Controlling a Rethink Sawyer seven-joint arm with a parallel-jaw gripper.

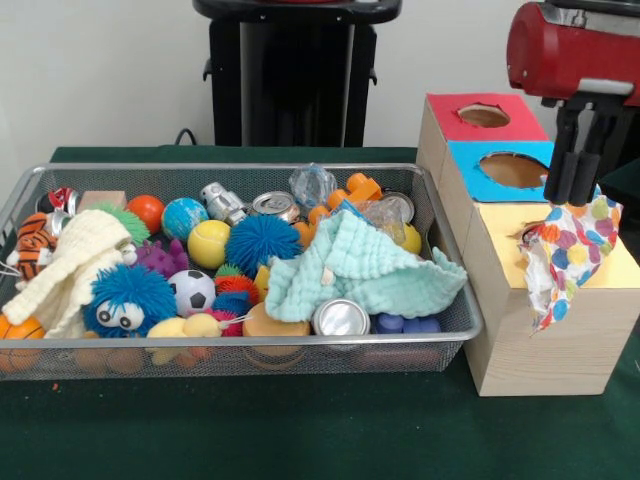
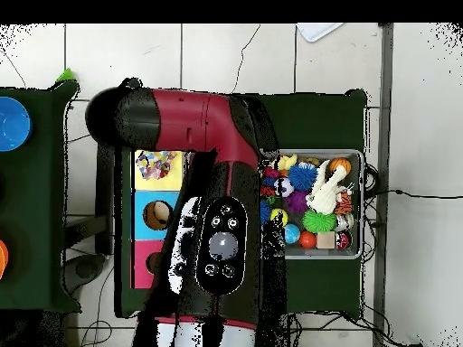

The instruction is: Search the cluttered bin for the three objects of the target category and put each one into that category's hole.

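Now polka-dot cloth (image 1: 566, 252) (held by jaws) overhangs yellow hole (image 1: 532, 233).

No legible text — no labels, numbers.

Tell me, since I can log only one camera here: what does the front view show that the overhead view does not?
Front only: the tool above the polka-dot cloth draped on the yellow-panelled box; the mint cloth in the wire bin.

Overhead only: the arm covering that side of the bin; a blue disc.

Both: the polka-dot cloth, the cream knitted cloth, three panels.
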